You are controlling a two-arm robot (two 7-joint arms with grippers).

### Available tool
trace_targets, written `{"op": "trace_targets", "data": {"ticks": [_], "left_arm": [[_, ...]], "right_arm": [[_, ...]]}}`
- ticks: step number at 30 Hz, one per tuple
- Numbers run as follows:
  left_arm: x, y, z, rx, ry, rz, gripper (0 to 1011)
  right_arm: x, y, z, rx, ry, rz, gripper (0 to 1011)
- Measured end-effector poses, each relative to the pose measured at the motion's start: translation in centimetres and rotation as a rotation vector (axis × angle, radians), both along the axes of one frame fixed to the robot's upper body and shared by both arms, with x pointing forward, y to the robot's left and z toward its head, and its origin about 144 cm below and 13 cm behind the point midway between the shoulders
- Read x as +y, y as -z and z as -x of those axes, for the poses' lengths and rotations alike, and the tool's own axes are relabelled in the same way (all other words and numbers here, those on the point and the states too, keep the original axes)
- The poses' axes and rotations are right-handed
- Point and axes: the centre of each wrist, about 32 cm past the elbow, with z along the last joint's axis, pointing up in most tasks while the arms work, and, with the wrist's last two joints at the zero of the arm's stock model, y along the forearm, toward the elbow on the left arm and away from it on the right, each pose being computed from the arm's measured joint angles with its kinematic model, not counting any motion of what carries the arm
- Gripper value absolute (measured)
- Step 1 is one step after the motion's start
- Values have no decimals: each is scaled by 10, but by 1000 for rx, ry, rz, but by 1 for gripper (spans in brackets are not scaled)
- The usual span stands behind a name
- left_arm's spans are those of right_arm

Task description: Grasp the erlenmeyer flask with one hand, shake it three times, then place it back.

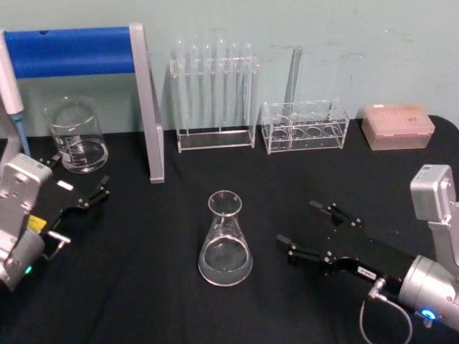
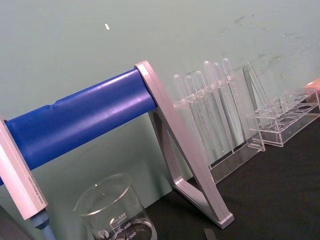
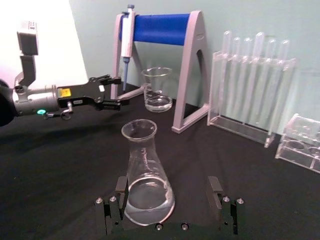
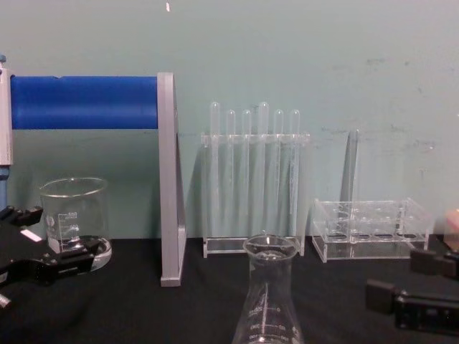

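Note:
The clear erlenmeyer flask [image 1: 225, 240] stands upright on the black table, mid-front, with nothing touching it. My right gripper [image 1: 297, 224] lies just to its right, open, its jaws pointing at the flask with a small gap between. In the right wrist view the flask [image 3: 145, 175] rises just ahead of the spread fingers [image 3: 217, 192]. From the chest view the flask [image 4: 269, 301] stands low in the centre and the right gripper [image 4: 391, 278] comes in at the right edge. My left gripper [image 1: 79, 175] rests open at the far left, in front of the beaker.
A glass beaker [image 1: 77, 136] sits back left under a blue-barred pipette stand [image 1: 147, 107] holding a pipette [image 3: 127, 35]. A rack of test tubes [image 1: 215, 97], a low clear rack [image 1: 305, 125] and a pink tip box [image 1: 398, 125] line the back.

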Motion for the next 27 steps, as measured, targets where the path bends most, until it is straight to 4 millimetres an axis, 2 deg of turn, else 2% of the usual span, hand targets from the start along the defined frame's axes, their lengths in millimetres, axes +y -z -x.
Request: {"op": "trace_targets", "data": {"ticks": [7,27], "left_arm": [[0,0,0,0,0,0,1001],[0,0,0,0,0,0,1001]], "right_arm": [[6,3,-10,16,-53,17,1000],[42,10,-35,-55,-125,72,1000]]}}
